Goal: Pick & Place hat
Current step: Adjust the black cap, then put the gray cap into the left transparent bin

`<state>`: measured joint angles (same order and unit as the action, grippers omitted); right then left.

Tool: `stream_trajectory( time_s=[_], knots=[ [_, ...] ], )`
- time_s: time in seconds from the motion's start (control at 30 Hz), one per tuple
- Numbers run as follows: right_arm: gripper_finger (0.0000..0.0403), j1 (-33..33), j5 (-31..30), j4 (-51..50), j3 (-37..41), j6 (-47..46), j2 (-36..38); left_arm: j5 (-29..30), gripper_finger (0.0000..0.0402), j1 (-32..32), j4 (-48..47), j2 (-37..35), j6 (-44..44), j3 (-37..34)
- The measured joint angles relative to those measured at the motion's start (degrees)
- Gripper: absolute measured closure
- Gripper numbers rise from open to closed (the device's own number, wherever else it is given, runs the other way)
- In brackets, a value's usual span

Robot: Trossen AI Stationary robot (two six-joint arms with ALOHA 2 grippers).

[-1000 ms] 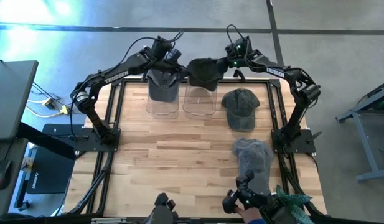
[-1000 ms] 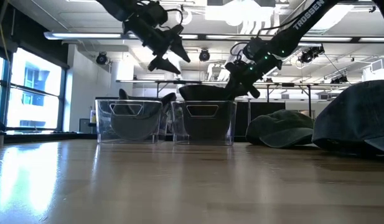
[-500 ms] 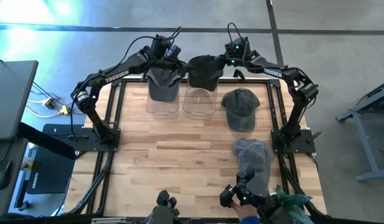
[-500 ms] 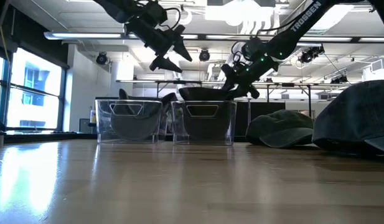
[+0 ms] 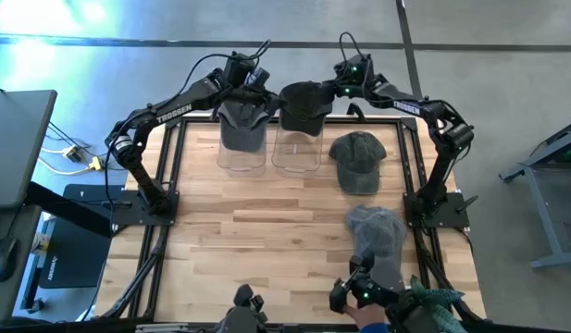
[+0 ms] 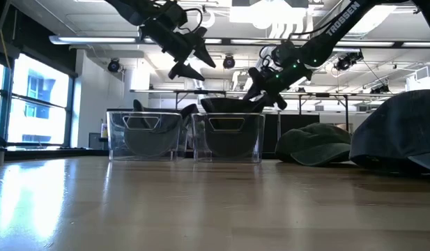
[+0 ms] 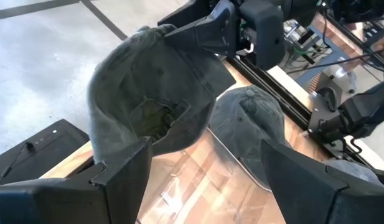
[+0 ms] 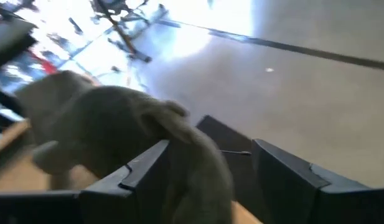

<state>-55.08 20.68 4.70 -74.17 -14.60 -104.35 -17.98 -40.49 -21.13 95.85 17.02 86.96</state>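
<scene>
One hat (image 5: 241, 125) sits in the left bin (image 5: 242, 153). The right gripper (image 5: 339, 90), fingers spread and empty, is beside a second hat (image 5: 302, 106) atop the right bin (image 5: 296, 153) at 12 o'clock. The left gripper (image 5: 253, 88) hovers open. Two hats (image 5: 357, 160) remain at 3 o'clock.

Blurred hat (image 8: 117, 130) in right wrist view, grey hat (image 6: 403, 132) cut off by low view's edge

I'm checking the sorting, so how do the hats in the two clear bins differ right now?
The hat in the left bin has dropped down inside it; the hat on the right bin perches across the rim, at the right hand. The left one looks greyer, the right darker. Both are caps.
</scene>
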Motion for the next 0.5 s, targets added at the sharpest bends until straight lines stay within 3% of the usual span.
stream_trajectory(
  time_s=[0.23, 0.5],
  knots=[
    [0.0125, -2.45, 5.88, -0.27, 0.00, -6.01, 0.49, -3.11, 0.0110, 0.15, -0.14, 0.00, 0.20, 0.00],
    [0.0126, -1.94, 6.27, -2.00, 0.00, -3.85, 6.81, -2.53, 0.0110, 0.39, -3.47, 0.00, -2.14, 0.00]
  ],
)
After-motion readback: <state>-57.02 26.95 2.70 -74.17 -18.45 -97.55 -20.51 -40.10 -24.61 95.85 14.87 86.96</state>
